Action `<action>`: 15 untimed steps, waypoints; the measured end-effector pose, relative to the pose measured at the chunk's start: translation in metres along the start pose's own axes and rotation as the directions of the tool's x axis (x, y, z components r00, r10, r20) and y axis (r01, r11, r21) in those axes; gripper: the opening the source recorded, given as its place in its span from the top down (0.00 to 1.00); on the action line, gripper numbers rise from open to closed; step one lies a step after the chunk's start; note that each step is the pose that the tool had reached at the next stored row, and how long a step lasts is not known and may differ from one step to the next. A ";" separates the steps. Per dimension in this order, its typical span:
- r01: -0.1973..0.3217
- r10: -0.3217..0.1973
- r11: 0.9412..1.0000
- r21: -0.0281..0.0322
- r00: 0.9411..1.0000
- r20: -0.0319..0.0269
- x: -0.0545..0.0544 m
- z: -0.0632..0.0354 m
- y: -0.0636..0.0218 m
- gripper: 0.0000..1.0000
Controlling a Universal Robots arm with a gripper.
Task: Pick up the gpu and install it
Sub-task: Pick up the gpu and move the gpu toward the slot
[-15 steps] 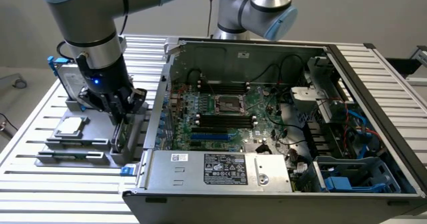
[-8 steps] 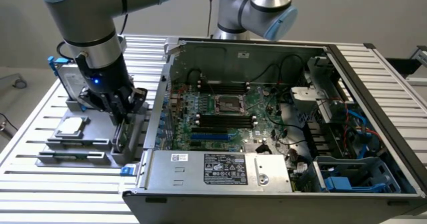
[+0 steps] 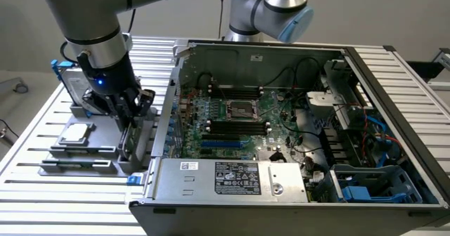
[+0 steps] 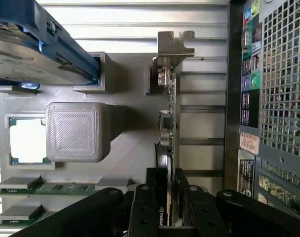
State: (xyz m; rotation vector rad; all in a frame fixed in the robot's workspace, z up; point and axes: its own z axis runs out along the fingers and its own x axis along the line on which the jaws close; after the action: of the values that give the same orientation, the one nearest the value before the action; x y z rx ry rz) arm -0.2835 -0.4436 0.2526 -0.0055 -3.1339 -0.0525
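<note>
Now, cards: one gpu (image 4: pixel 170 118), standing in the grey fixture (image 4: pixel 125 143) just beside the computer case (image 4: pixel 278 98).
Claw: one gripper (image 4: pixel 167 174), two fingers (image 4: pixel 149 197), drawn in narrow with one on each face of the gpu and no gap to be seen, so it's holding the card.
Arms: two in the exterior view, one arm (image 3: pixel 91 25) reaching down over the fixture, a second arm (image 3: pixel 275 7) behind the case.
Other parts on the fixture: one CPU chip (image 4: pixel 27 140), two memory sticks (image 4: pixel 21 185), one hard drive (image 4: pixel 17 59) in a blue frame.
Gpu stance: up on its long edge, thin as a blade between the fingers.
Gpu long axis: running along the case's side wall.
Gpu pointing: silver bracket (image 4: pixel 173 47) at the end away from the gripper, the fixture's hard-drive end.
Gpu faces: green board turned toward the case, black side toward the CPU chip.
Exterior check: gripper (image 3: pixel 130 121) low over the fixture (image 3: pixel 84 157), at the exterior view's left of the open case (image 3: pixel 281 46).
Underneath: one slatted metal table (image 3: pixel 42 209).
</note>
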 end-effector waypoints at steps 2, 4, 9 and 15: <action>0.000 0.000 1.000 -0.001 1.000 0.000 0.000 -0.0034 0.0001 0.74; 0.000 0.000 1.000 -0.002 1.000 0.001 0.000 -0.0073 0.0003 0.74; 0.000 0.000 1.000 -0.003 1.000 0.001 0.000 -0.0194 0.0007 0.74; 0.000 0.000 1.000 -0.005 1.000 0.001 0.000 -0.0384 0.0013 0.74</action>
State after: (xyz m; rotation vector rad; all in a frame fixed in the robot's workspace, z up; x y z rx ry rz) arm -0.2835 -0.4436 0.2911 -0.0056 -3.1347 -0.0600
